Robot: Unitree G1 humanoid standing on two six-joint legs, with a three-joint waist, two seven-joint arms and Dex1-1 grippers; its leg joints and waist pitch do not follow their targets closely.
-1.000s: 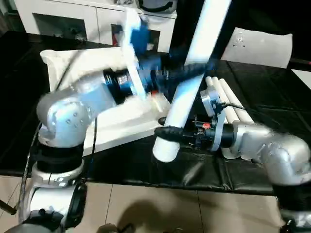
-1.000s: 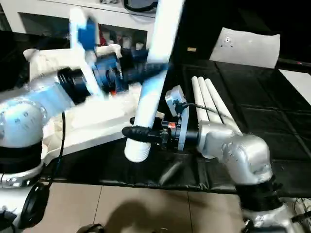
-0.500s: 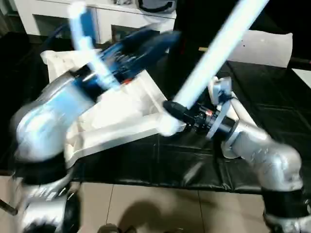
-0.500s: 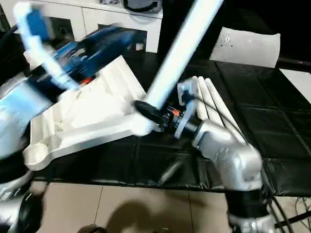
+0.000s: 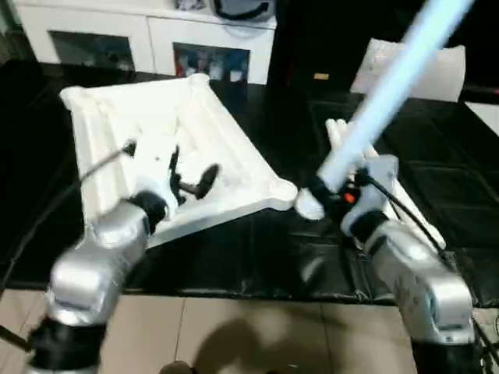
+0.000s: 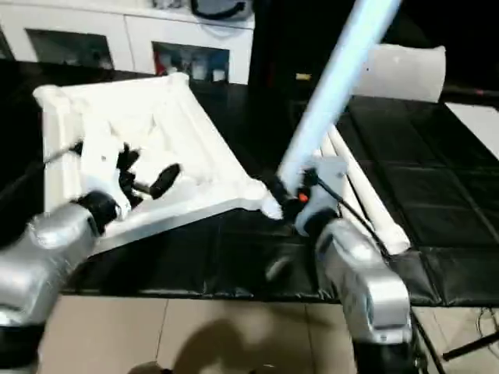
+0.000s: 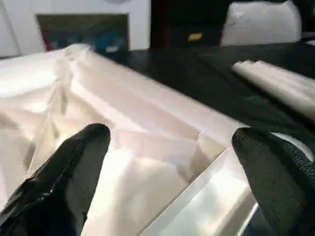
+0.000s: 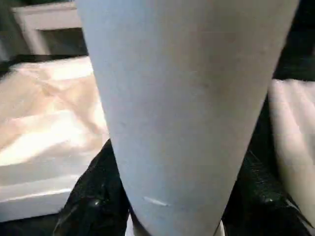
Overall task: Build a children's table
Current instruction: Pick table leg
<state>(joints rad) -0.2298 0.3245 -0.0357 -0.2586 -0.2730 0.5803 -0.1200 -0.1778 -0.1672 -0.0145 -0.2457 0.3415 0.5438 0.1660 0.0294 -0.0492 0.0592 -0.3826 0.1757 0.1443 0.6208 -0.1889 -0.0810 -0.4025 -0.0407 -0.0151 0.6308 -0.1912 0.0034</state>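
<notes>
a white tabletop (image 5: 226, 148) is lying ribbed side up on a black table surface (image 5: 257, 257), set at an angle, with one round corner socket (image 5: 279, 191) pointing toward the near right. the left gripper (image 5: 191, 181) is hovering over the near part of the tabletop, its two black fingers (image 7: 74, 167) standing spread wide apart with nothing between them; the left wrist view is showing the ribbed white plastic beneath and between the fingertips. on the right, the right gripper (image 5: 316, 193) is gripping a long white leg (image 5: 390, 86) close to its thick lower end, black fingers (image 8: 93, 196) pressing on both sides of it. the leg is leaning up and away to the far right, its lower end sitting just beside the tabletop's near right corner socket; whether the two are touching cannot be told. three more legs (image 6: 362, 195) are lying side by side on the black surface behind the right arm, to the right of the tabletop. at the far side, a white cabinet (image 5: 148, 35) with dark compartments is standing at the left, and a white pillow-like slab (image 6: 405, 70) is resting at the far right.
</notes>
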